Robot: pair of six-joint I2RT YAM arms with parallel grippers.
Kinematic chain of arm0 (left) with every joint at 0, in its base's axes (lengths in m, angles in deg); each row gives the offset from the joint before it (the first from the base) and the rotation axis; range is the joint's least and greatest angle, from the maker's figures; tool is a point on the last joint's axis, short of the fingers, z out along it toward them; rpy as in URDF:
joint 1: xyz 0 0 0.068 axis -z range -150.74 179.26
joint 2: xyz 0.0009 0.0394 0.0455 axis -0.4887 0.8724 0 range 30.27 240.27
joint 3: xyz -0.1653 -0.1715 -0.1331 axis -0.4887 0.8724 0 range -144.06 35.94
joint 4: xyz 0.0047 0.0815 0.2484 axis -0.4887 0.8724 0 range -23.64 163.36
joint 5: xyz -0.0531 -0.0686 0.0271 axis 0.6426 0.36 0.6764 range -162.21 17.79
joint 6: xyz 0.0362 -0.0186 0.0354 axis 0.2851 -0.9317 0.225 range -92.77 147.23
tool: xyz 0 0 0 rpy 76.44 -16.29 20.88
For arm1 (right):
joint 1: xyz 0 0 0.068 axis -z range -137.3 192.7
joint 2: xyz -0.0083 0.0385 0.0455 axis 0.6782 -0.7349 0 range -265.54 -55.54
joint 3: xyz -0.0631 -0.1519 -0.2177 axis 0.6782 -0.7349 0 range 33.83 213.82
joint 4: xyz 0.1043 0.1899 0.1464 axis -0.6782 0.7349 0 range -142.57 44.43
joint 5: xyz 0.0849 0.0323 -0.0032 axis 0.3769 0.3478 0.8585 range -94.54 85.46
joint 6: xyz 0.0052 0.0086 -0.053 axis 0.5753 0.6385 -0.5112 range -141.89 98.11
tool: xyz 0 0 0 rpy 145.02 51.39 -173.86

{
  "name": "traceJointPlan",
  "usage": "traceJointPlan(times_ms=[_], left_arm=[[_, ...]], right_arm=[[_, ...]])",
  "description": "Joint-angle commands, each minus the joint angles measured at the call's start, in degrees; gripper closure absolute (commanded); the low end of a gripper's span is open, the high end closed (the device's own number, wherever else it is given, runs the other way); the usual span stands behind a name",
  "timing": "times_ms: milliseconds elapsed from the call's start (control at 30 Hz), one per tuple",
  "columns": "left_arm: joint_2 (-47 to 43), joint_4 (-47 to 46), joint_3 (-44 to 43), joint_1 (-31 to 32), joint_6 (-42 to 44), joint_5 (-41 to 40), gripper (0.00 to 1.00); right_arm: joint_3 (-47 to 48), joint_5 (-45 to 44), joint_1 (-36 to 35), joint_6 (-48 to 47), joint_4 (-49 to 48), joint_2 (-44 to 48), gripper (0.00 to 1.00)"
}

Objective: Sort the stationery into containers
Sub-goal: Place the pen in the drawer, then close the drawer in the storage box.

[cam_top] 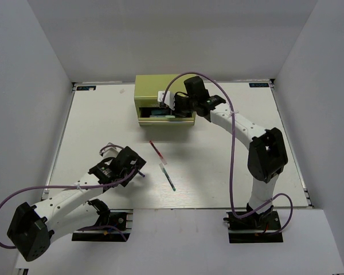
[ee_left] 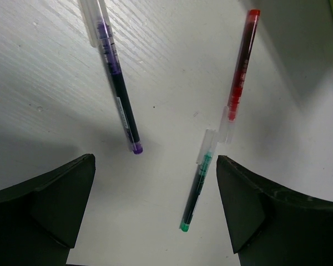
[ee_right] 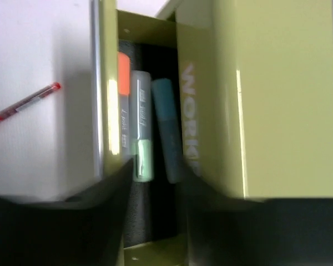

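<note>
The olive tool chest (cam_top: 155,86) is standing at the upper centre of the top view, on the white desk (cam_top: 103,126), with one drawer (ee_right: 106,66) pulled out. Pale lettering (ee_right: 188,111) is running sideways along the chest front in the right wrist view. It is reading "WORK", and anything further is hidden.

Three markers are lying side by side in the drawer: a white marker with an orange cap (ee_right: 123,105), a pale green marker (ee_right: 141,127) and a light blue marker (ee_right: 166,130). Dark script is showing on the first two, too blurred to read.

The right claw (ee_right: 155,178) is hovering over this drawer. Its jaws are standing apart, wider than a marker, and pinching nothing, though the fingers are blurred.

The left claw (ee_left: 155,160) is hanging low over the desk at the lower left of the top view, spread wide and holding nothing. Three pens are lying on the desk in the left wrist view:
- The purple pen (ee_left: 119,94) is at the upper left, its small white label too fine to read.
- The red pen (ee_left: 241,66) is at the upper right, with illegible print along its barrel.
- The teal-green pen (ee_left: 197,188) is just below it, the clear ends of the two nearly touching.
</note>
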Motion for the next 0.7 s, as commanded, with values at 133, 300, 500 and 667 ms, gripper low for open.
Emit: traceJointPlan(times_ms=[133, 300, 500, 667], left_arm=[[-0.90, -5.04, 0.73, -0.28, 2.06, 0.88, 0.02], [-3.00, -14.69, 2.75, -0.28, 9.08, 4.13, 0.22], [-2.92, -21.73, 3.98, -0.28, 13.75, 6.07, 0.29], [-0.11, -21.75, 0.03, -0.28, 17.36, 5.45, 0.21]], right_arm=[[5.32, 16.65, -0.13, -5.62, 13.24, 3.38, 1.00], [9.02, 18.44, -1.36, -13.56, 26.69, -0.31, 1.00], [9.29, 8.51, -2.42, -7.51, 22.93, -5.05, 1.00], [9.38, 6.03, -2.42, -5.56, 20.12, -6.81, 1.00]])
